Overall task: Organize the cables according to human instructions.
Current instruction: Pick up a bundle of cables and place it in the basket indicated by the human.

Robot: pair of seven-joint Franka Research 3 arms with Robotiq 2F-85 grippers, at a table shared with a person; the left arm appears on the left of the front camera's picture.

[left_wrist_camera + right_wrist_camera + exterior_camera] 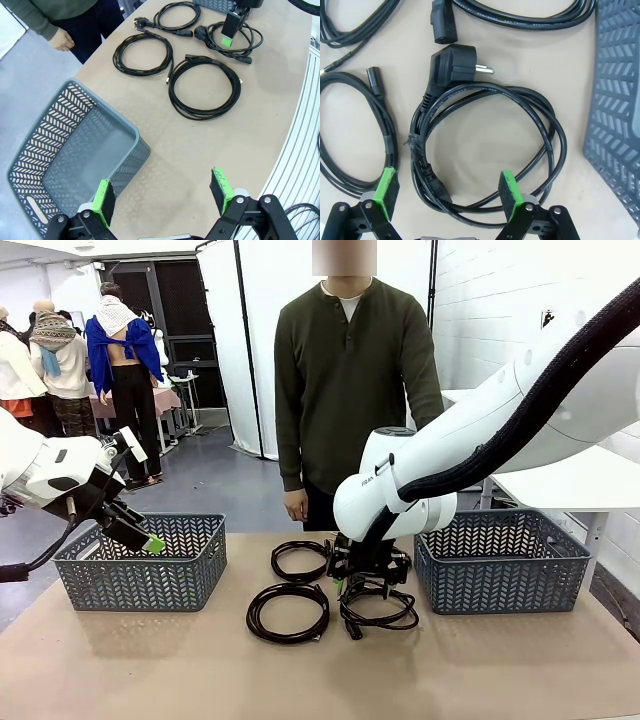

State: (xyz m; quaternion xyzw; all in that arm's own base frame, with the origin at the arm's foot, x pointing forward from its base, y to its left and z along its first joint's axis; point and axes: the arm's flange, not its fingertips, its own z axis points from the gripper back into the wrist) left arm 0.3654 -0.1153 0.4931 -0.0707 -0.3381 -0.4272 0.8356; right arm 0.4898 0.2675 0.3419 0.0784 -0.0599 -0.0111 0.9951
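Several coiled black cables lie on the brown table between two baskets: one at the back, one at the front left and one with a round wall plug. My right gripper hangs low over that plug cable, open, its green pads on either side of the coil's left strands without touching them. My left gripper is open and holds nothing, hovering above the left basket's near rim. The human stands at the far edge, arms down, one hand near the table.
A grey lattice basket stands at the left and another at the right, close to the plug cable. Bare tabletop lies in front of the cables. The table's rounded edge runs near my left gripper.
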